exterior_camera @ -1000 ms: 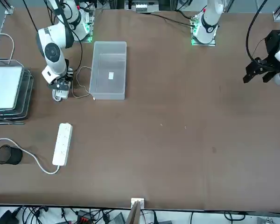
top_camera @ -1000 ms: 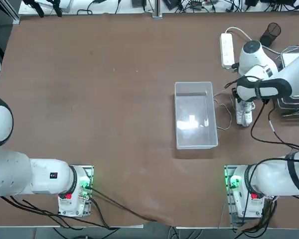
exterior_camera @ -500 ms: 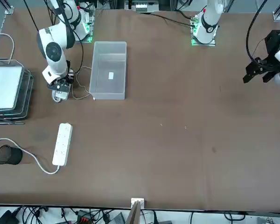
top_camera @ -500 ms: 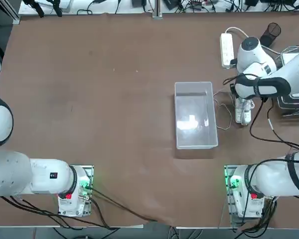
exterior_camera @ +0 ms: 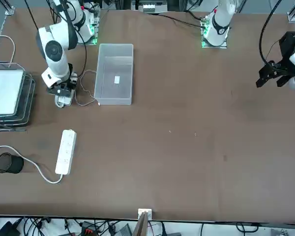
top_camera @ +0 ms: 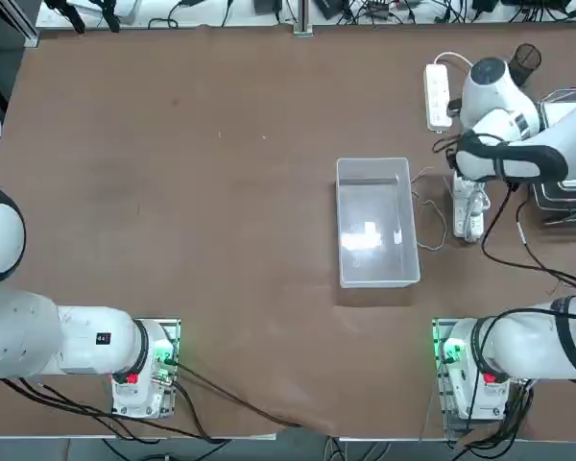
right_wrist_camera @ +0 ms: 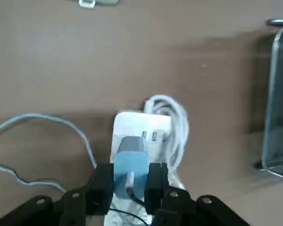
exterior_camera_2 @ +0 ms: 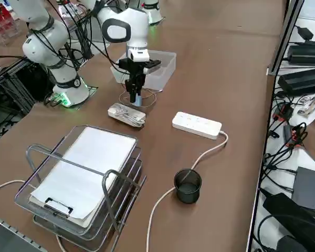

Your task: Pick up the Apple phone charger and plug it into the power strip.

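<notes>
The charger [right_wrist_camera: 132, 157] is gripped by the right gripper [right_wrist_camera: 131, 175]; squarely aligned prongs and a slack cable [right_wrist_camera: 28, 115] are needed at the power strip [exterior_camera_2: 197, 125].

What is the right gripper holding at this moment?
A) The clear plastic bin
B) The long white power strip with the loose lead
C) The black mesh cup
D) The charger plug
D: the charger plug sits between the two fingers of the right gripper, gripped from both sides.
</notes>
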Action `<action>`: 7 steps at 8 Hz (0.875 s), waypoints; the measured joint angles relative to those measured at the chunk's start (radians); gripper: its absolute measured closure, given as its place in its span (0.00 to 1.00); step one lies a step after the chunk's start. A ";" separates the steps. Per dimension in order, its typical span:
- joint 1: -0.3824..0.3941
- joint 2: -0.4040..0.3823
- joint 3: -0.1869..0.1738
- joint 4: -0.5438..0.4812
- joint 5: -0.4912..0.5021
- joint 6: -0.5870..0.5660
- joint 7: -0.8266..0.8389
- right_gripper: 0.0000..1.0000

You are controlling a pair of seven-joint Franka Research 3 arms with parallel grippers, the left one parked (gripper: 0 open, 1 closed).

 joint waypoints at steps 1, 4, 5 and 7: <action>0.008 -0.008 0.000 0.053 0.060 -0.044 -0.018 0.63; 0.017 0.030 -0.001 0.286 0.268 -0.185 -0.150 0.63; 0.017 0.087 -0.003 0.395 0.308 -0.243 -0.159 0.63; 0.015 0.245 -0.004 0.594 0.373 -0.286 -0.165 0.63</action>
